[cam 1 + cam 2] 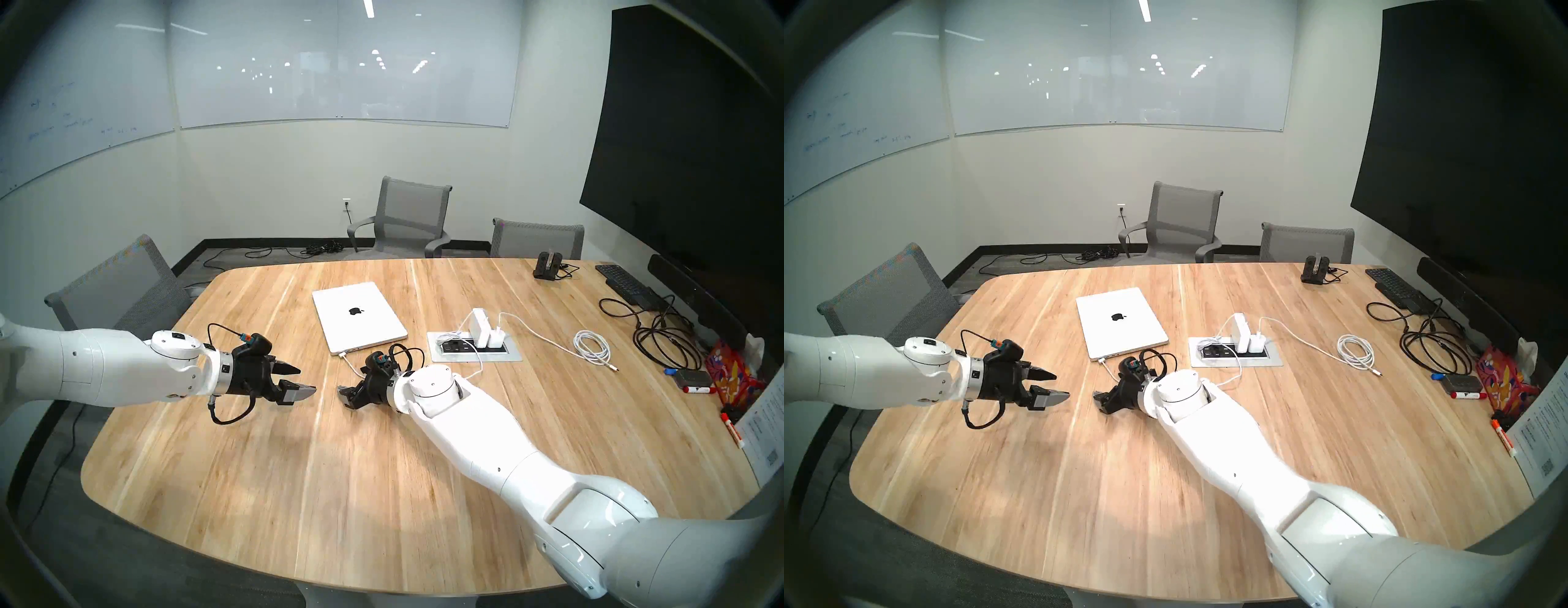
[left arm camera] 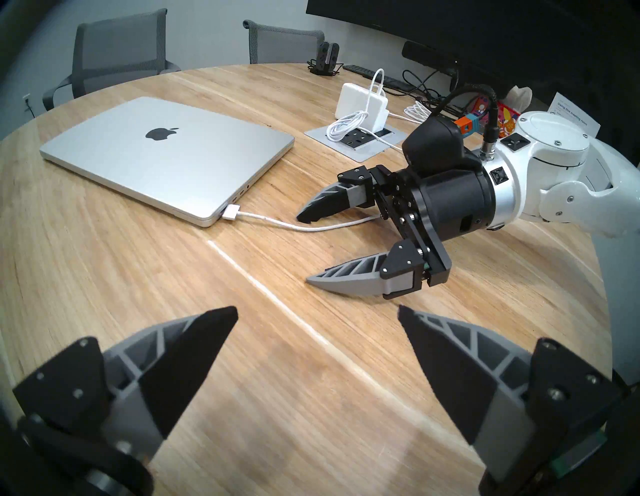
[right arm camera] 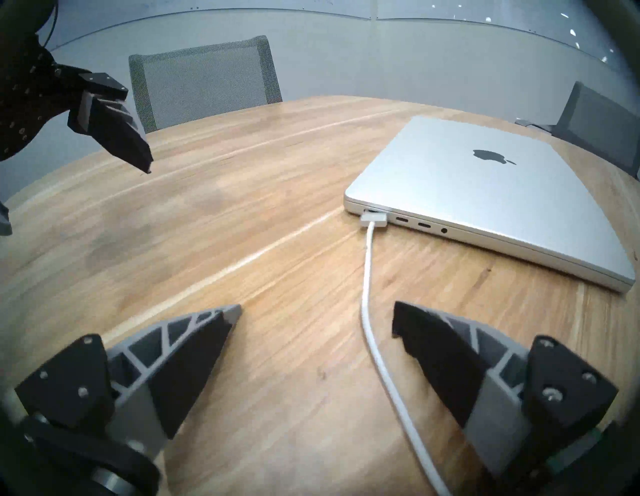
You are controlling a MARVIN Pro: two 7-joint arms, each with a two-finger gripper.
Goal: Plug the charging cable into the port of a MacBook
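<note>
The silver MacBook (image 1: 358, 316) lies shut on the wooden table, apple logo up. The thin white charging cable (image 3: 367, 277) runs from the charger across the table, and its flat connector (image 3: 374, 220) sits against the endmost port (image 3: 372, 210) on the laptop's near side edge; how deep it sits I cannot tell. My right gripper (image 3: 317, 306) is open just above the table, a little in front of the connector, with the cable passing loosely between its fingers. My left gripper (image 1: 306, 381) hangs open and empty to the left, facing the right gripper (image 2: 304, 250).
A recessed power box (image 1: 475, 354) with white charger bricks (image 1: 481, 327) sits right of the laptop. Farther right lie a coiled white cord (image 1: 592, 346), black cords (image 1: 662, 339), a black keyboard (image 1: 623, 282) and markers. Grey chairs surround the table.
</note>
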